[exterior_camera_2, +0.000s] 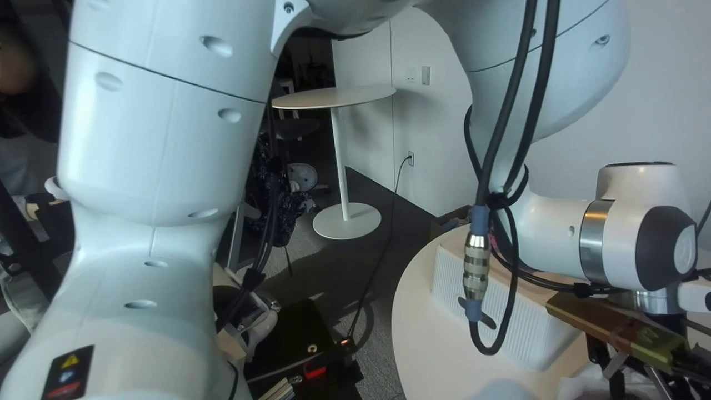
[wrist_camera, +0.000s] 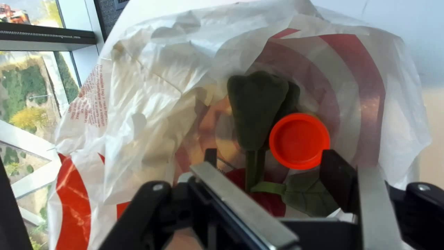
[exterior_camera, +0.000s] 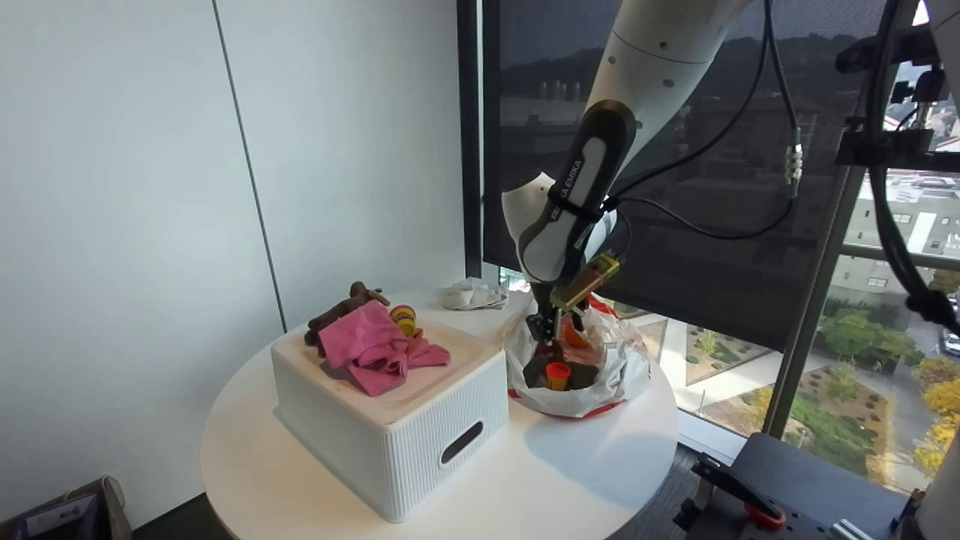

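My gripper [wrist_camera: 267,156] points down into the mouth of a white and red plastic bag [wrist_camera: 409,114], its jaws apart with nothing gripped between them. Just past the right fingertip lies a round orange-red tub or lid [wrist_camera: 300,141], partly overlapped by that finger in the wrist view. Beside it a dark green plush-like piece [wrist_camera: 256,104] runs down into narrow stems. A green leaf shape [wrist_camera: 308,194] shows deeper between the fingers, near a dark red patch that I cannot identify. In an exterior view the orange tub [exterior_camera: 557,376] sits near the bag's front rim.
Next to the bag stands a white ribbed box [exterior_camera: 390,442] on the round white table [exterior_camera: 585,480]. A pink cloth [exterior_camera: 382,349], a brown soft figure [exterior_camera: 345,307] and a yellow tub [exterior_camera: 403,320] rest on it. Crumpled white material [exterior_camera: 474,294] lies behind, close to the window.
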`<state>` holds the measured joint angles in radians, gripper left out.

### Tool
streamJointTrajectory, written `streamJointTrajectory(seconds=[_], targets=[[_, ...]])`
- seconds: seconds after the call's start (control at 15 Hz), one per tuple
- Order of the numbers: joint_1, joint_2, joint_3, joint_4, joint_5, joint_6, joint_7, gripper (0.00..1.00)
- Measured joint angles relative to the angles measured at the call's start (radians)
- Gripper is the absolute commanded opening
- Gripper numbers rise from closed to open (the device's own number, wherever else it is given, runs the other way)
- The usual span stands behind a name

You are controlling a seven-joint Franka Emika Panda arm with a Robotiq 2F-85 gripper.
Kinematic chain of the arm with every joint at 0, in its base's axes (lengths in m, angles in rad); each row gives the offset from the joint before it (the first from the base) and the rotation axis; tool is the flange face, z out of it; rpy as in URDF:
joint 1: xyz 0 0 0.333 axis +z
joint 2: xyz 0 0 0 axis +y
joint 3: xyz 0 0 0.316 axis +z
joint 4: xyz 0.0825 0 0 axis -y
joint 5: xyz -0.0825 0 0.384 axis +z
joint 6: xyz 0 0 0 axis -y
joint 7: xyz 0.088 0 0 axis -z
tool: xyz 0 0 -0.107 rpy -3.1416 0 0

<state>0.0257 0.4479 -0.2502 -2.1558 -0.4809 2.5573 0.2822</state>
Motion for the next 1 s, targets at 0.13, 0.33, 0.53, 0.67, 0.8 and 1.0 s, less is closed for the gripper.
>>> streamJointTrajectory(seconds=[0.13,0.33,0.53,0.67,0.8,1.0], targets=[[0.005,-0.019,0.024,-0.005,0.001,0.0,-0.004,1.0],[0.017,-0.094,0.084,-0.032,0.045,-0.028,-0.046,1.0],[0.027,-0.207,0.161,-0.072,0.107,-0.042,-0.108,1.0],[0.03,-0.282,0.219,-0.096,0.186,-0.021,-0.154,1.0],[0.033,-0.332,0.277,-0.11,0.315,0.007,-0.215,1.0],[0.043,-0.342,0.354,-0.111,0.562,0.073,-0.327,1.0]])
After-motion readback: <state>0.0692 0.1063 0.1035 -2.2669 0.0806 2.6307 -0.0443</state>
